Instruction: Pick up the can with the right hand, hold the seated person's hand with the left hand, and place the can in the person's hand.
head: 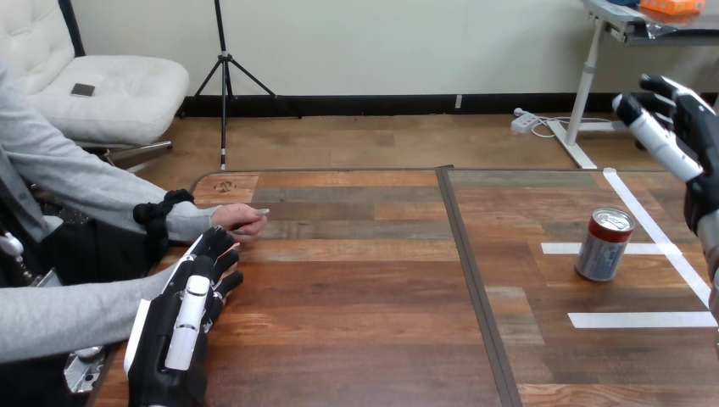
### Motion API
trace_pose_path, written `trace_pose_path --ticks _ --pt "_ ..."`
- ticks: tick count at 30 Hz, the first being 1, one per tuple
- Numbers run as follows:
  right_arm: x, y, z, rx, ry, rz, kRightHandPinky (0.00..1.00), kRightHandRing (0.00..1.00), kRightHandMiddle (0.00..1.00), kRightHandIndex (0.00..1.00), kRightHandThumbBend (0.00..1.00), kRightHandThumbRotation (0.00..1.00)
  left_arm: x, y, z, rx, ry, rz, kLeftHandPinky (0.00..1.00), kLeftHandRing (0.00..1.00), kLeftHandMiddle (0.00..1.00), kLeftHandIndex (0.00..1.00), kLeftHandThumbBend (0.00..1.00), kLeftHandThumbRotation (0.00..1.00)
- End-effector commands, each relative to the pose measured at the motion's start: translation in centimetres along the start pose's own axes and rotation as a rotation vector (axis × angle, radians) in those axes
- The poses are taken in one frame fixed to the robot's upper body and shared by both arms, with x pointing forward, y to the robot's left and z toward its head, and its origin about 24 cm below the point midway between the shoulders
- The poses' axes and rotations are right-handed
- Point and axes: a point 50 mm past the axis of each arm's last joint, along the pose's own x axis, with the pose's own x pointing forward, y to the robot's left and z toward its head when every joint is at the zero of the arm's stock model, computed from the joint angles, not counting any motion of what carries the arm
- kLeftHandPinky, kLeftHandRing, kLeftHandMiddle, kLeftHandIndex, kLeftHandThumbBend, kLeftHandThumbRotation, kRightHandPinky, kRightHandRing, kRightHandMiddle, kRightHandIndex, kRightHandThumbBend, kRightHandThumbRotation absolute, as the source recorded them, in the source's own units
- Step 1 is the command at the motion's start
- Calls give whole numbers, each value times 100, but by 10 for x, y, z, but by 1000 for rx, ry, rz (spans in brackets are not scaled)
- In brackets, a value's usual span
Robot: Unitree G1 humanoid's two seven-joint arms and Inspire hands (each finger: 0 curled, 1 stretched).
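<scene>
Broadly, the wooden table (365, 288) spans the head view, split by a dark seam (475, 288) that runs from its far edge toward the near edge. At the left side a person's arm in a grey sleeve (59, 318) reaches in low over the table's corner, and the robot's left hand (182, 326) lies over the end of that sleeve, back up, fingers stretched forward and fairly straight, grasping nothing that can be seen. Whatever is beneath its palm is hidden, so whether it touches the person there cannot be told. The right hand (699, 127) is raised above the table's far right corner, its fingers loosely extended and empty, well apart from the can. White tape strips (642, 320) mark out a box on the right half of the table. The can (604, 246) stands upright inside those markings, crossing the upper short strip, with its silver top showing. The person's hand (237, 219) rests on the table near the left edge, just beyond the left hand's fingertips.
</scene>
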Motion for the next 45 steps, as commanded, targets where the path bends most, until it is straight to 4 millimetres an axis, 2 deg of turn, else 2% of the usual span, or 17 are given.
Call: trace_pose_path --ticks 1,10,18,29,45 --pt "18 -10 33 45 -75 -55 78 84 84 87 100 48 18 -2 15 18 -75 -31 86 90 89 87 53 81" --pt "16 -10 25 85 -28 -68 80 87 87 89 100 30 18 -2 14 17 -74 -33 88 91 90 88 55 80" --pt "14 -11 17 60 14 -64 82 88 88 90 100 22 17 -1 14 24 -69 -31 88 91 89 87 55 80" --pt "11 -10 7 14 72 -49 90 94 93 95 100 19 18 -2 14 17 -67 -29 88 90 89 86 56 80" --pt "8 -7 -4 -95 156 -10 95 99 98 100 100 25 17 -1 15 25 -71 -35 87 89 88 85 54 79"
